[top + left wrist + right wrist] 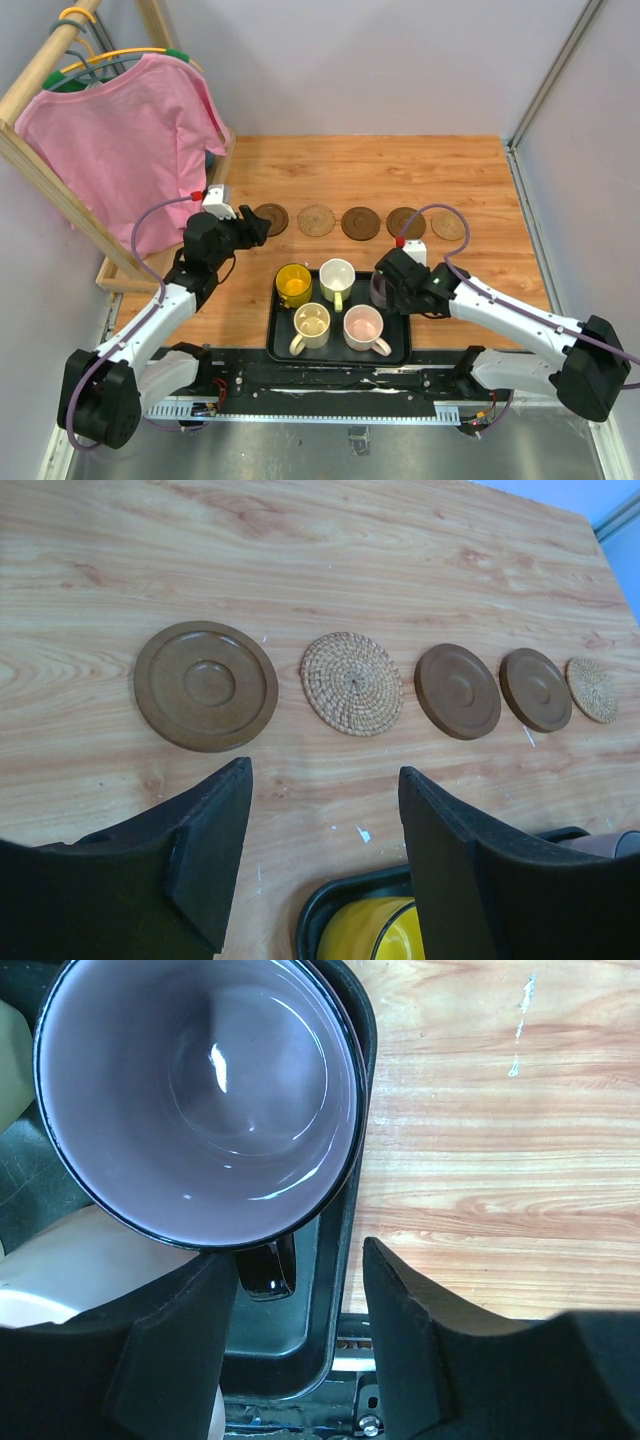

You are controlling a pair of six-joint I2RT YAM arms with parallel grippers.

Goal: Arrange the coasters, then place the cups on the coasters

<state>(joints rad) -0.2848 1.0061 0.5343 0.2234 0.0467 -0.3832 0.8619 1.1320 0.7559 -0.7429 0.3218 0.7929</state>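
Five coasters lie in a row across the table: dark [271, 217], tan [316, 219], dark [360, 223], dark [405, 222], tan [448, 226]. In the left wrist view the row starts with a dark coaster [206, 685] and a woven one [351, 683]. A black tray [400, 352] holds the yellow cup [293, 284], white cup [337, 275], cream cup [311, 323] and pink cup [364, 326]. My left gripper [255, 228] [325, 772] hovers open and empty near the leftmost coaster. My right gripper [385, 287] [295, 1290] is open at the grey-purple cup [200, 1090], its fingers on either side of the dark handle [268, 1270].
A pink shirt [120, 140] hangs on a wooden rack [60, 190] at the left, close to my left arm. The tray's right rim [345, 1260] runs between my right fingers. Grey walls bound the table at the back and right.
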